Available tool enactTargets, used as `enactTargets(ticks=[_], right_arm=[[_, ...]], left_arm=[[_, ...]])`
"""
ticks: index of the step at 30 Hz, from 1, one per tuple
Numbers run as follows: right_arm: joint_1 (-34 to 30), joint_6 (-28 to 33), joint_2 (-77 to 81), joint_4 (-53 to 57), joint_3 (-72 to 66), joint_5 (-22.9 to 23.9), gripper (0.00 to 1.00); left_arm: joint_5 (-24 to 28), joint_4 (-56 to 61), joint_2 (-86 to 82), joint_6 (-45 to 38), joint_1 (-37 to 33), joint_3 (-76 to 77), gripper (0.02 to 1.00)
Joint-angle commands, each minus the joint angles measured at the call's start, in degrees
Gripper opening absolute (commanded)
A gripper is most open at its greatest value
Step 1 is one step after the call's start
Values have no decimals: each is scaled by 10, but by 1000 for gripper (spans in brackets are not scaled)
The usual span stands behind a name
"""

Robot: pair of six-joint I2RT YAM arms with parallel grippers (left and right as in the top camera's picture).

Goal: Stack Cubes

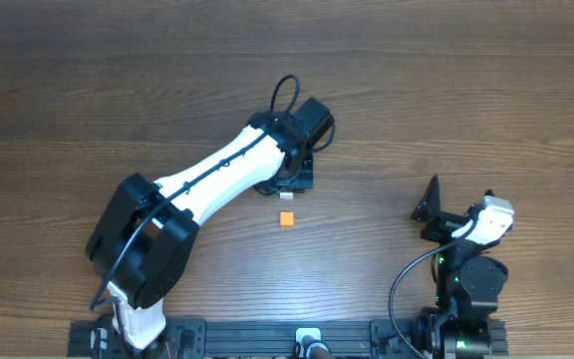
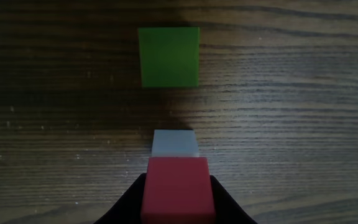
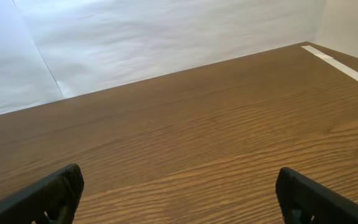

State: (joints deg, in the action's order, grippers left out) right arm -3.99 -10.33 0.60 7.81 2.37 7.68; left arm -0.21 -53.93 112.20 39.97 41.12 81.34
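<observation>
Reaching up the middle of the bench (image 1: 466,90), the left arm (image 1: 217,170) hid whatever lay under its wrist; an orange cube (image 1: 287,219) sat square-on just beside it. From the left wrist, the left fingers (image 2: 129,208) were closed on a red cube (image 2: 178,190), its near edge cut off, a grey cube (image 2: 175,143) partly hidden behind it and a green cube (image 2: 169,56) farther on, all squarely aligned. From the right wrist, the right fingers (image 3: 48,193) stood wide apart, holding nothing

The brown wooden table (image 1: 486,90) bears a small orange cube (image 1: 287,219) near its middle. A green cube (image 2: 169,56) and a grey cube (image 2: 175,143) lie apart on it. A white tape strip (image 3: 340,65) runs near one edge.
</observation>
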Motion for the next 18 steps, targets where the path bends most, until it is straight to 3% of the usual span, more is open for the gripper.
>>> enactTargets(ticks=[1,18], right_arm=[[2,3,-1,12,3,10,991],[2,3,-1,12,3,9,991]], left_arm=[[22,1,19,-22,-15,8,172],[35,-6,23,-23,-20,8,169]])
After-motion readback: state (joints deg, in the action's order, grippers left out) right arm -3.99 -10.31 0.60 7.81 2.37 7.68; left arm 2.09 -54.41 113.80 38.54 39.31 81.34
